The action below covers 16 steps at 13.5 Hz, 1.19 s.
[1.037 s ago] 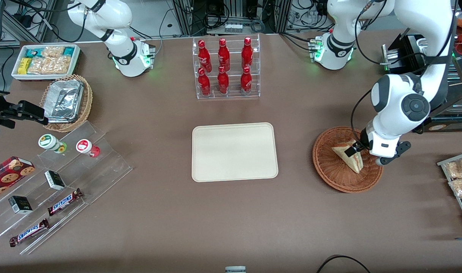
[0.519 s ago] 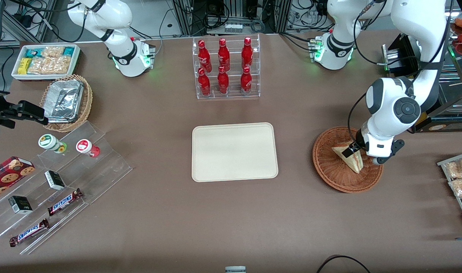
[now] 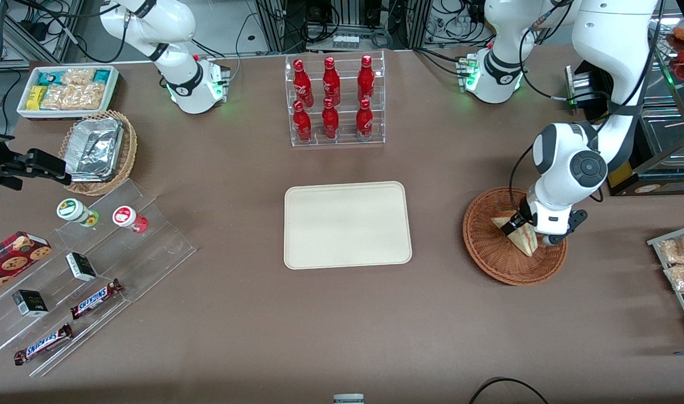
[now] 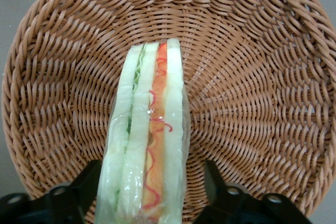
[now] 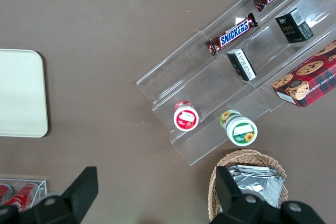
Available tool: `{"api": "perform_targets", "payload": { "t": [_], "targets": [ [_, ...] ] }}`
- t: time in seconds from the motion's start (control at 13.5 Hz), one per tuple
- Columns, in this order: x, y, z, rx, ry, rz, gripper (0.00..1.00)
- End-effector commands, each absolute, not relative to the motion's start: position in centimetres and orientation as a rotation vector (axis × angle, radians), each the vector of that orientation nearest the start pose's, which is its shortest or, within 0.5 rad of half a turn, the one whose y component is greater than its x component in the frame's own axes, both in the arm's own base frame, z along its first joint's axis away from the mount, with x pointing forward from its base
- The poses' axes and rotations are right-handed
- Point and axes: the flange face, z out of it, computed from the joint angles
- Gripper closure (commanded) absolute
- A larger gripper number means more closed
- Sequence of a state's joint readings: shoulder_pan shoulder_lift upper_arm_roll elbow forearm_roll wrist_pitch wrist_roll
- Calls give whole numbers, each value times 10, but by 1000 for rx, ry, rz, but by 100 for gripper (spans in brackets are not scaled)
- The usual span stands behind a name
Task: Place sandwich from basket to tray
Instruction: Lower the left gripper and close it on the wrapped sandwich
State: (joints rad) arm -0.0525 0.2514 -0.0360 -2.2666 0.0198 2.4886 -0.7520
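Observation:
The sandwich is a wrapped pale wedge standing on edge in the reddish-brown wicker basket toward the working arm's end of the table. In the left wrist view the sandwich shows its red, orange and green layers against the basket. My left gripper is down in the basket, open, with one black finger on each side of the sandwich; a small gap shows at one finger. The cream tray lies flat and bare at the table's middle, apart from the basket.
A clear rack of red bottles stands farther from the front camera than the tray. Toward the parked arm's end are a tan basket with foil, a white snack bin and an acrylic snack stand. Snack packets lie beside the basket.
The left arm has swung inward and lowered over the basket, bringing the open gripper closer around the sandwich. The sandwich and basket have not moved.

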Motion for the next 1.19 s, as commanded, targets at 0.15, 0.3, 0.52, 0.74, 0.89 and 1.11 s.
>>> {"api": "perform_targets", "payload": {
  "t": [0.15,0.3,0.52,0.74,0.89,1.11],
  "targets": [
    [528,-49,266,-2953,-983,50,100],
    [530,-53,290,-2960,-967,35,100],
    [541,-83,325,-2970,-884,76,100],
    [556,-130,364,-2989,-765,99,100],
    [559,-166,374,-3013,-681,90,100],
    [560,-236,372,-3065,-469,70,100]
  ]
}}
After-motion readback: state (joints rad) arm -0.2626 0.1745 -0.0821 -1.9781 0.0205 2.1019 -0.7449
